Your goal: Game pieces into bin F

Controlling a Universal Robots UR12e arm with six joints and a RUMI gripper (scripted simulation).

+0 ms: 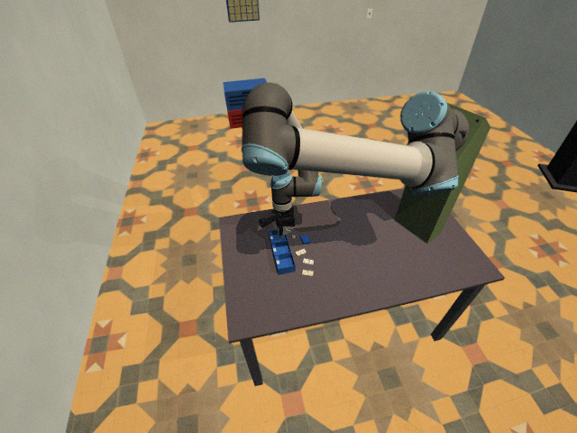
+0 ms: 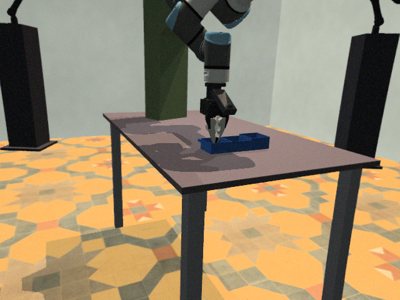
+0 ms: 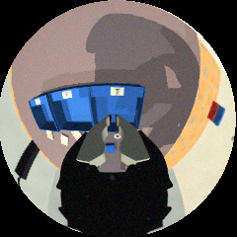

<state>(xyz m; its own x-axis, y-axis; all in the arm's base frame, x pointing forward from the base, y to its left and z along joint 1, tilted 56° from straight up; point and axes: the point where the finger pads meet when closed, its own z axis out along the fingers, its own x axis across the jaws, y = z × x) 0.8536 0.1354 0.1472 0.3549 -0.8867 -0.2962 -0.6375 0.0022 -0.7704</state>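
Three domino-like white game pieces lie beside the bins: one point(image 1: 300, 252) point(image 3: 76, 134), another point(image 1: 307, 261) point(image 3: 64, 139) and a third point(image 1: 307, 272) point(image 3: 50, 135). The bin marked F point(image 1: 281, 252) point(image 3: 74, 110) is the middle of three blue bins in a row, and it stands upright. No piece shows inside it in the wrist view. My gripper point(image 1: 281, 236) point(image 2: 215, 141) point(image 3: 113, 115) points down, its jaws together, at the end bin marked T point(image 1: 279, 239) point(image 2: 208, 149) point(image 3: 117, 105). Its tips are at or just inside that bin's rim. Nothing shows held between them.
The third bin point(image 1: 285, 267) point(image 2: 263, 142) point(image 3: 42, 115) stands at the other end of the row; its label is unclear. A small blue block point(image 1: 305, 239) point(image 3: 110, 147) and a small pale ring lie on the dominoes' side of the bins. The green arm pedestal point(image 1: 425, 209) point(image 2: 166, 80) stands on the table.
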